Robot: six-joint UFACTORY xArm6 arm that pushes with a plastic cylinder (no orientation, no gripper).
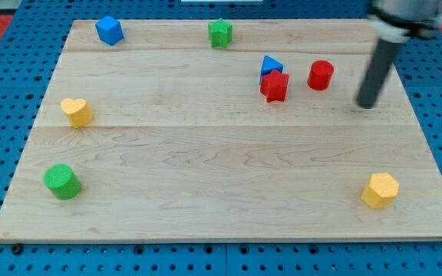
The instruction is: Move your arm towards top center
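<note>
My tip (367, 104) rests on the wooden board (206, 176) at the view's upper right. It stands to the right of a red cylinder (320, 75), apart from it. Further left, a red star block (275, 86) touches a blue triangle block (271, 65) just above it. A green star block (220, 33) sits at the view's top centre, well to the left of my tip. The dark rod rises from the tip toward the view's top right corner.
A blue cube (109, 31) sits at the top left. A yellow heart block (76, 112) is at the left edge. A green cylinder (61, 182) is at the lower left. A yellow hexagon block (380, 190) is at the lower right.
</note>
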